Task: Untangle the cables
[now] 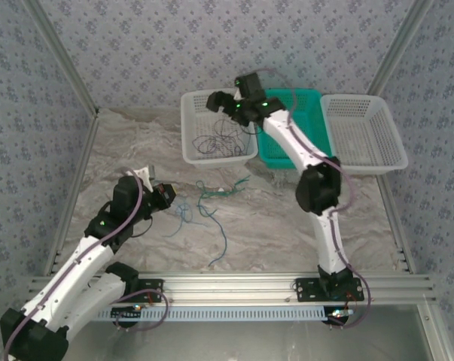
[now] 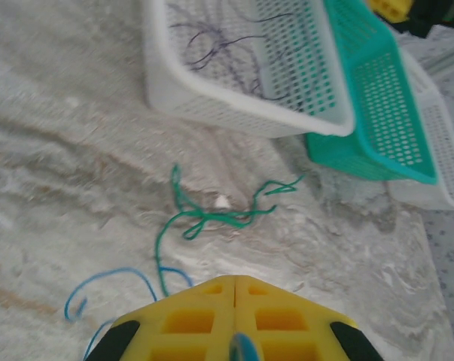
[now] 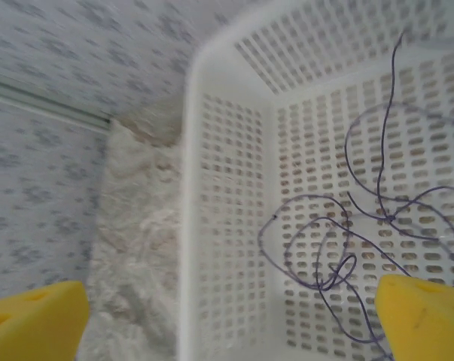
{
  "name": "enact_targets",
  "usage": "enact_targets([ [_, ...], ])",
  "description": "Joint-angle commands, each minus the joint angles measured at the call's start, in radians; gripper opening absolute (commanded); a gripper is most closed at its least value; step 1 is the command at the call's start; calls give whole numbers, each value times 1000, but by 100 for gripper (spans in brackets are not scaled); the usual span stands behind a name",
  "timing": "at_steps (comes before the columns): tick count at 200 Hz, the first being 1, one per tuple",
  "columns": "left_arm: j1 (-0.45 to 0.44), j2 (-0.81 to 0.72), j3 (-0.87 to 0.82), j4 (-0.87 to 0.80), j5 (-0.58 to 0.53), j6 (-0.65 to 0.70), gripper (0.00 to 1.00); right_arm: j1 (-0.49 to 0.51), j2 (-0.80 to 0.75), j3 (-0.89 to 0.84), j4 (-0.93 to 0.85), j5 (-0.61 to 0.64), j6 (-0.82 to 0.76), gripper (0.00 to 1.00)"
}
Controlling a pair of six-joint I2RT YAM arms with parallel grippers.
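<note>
Left arm (image 1: 76,263) and right arm (image 1: 294,147) each comprise white link shells between black joint housings, a purple-grey cable routed externally, green indicator lights and a black base plate; left gripper (image 2: 236,289) and right gripper (image 3: 230,323) carry yellow fingers (image 3: 426,316).

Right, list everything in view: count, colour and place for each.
left white basket: one, white, left end of the row
teal basket: one, teal, middle of the row
right white basket: one, white, right end
dark purple cable: one tangle, purple-black, in the left white basket
green cable: one, green, on the cloth
blue cable: one, blue, on the cloth
small white piece: one, white, by the green cable
cloth: one, mottled beige, over the table
left gripper: one, yellow, shut on the blue cable
right gripper: one, yellow, open above the left white basket
</note>
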Motion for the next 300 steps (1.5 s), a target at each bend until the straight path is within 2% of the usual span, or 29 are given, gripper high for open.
enact_targets([
  [1, -23, 36, 96, -20, 35, 82, 0, -30, -259, -137, 96, -72, -135, 99],
  [15, -47, 68, 148, -14, 61, 107, 0, -21, -413, -299, 160, -138, -266, 96],
  [30, -80, 105, 195, 13, 99, 131, 0, 2, -586, -541, 261, -140, -374, 92],
  [43, -108, 141, 230, 37, 123, 149, 0, 18, -741, -757, 367, -189, -419, 89],
  [57, -136, 184, 263, 46, 125, 166, 0, 39, -870, -957, 472, -273, -447, 81],
  [80, -181, 255, 308, 58, 124, 187, 0, 132, -970, -1173, 549, -272, -451, 71],
  [97, -209, 297, 320, 86, 125, 186, 0, 195, -973, -1257, 655, -302, -383, 71],
  [107, -213, 315, 316, 125, 141, 166, 0, 226, -955, -1283, 710, -324, -350, 75],
  [123, -214, 326, 294, 197, 165, 120, 0, 270, -909, -1311, 762, -292, -323, 87],
  [141, -215, 326, 278, 244, 168, 89, 0, 287, -852, -1322, 806, -336, -297, 86],
  [151, -216, 327, 282, 243, 167, 88, 0, 293, -829, -1324, 823, -345, -290, 73],
  [181, -216, 326, 292, 196, 140, 107, 0, 290, -798, -1340, 877, -311, -254, 13],
  [189, -216, 324, 299, 165, 115, 121, 0, 286, -801, -1345, 876, -299, -250, 6],
  [203, -215, 315, 307, 102, 61, 151, 0, 280, -807, -1351, 869, -309, -245, 4],
  [208, -215, 309, 306, 85, 40, 161, 0, 278, -810, -1353, 863, -317, -249, 0],
  [235, -213, 279, 312, -12, -67, 217, 0, 261, -848, -1383, 834, -294, -263, 0],
  [257, -207, 263, 320, -97, -149, 267, 22, 199, -876, -1430, 848, -279, -207, 0],
  [270, -185, 243, 320, -149, -192, 273, 31, 152, -887, -1454, 852, -286, -167, 0],
  [285, -132, 208, 303, -164, -147, 262, 39, 110, -894, -1481, 872, -313, -126, 0],
  [300, -97, 173, 270, -110, -4, 269, 47, 100, -904, -1486, 866, -336, -117, 0],
])
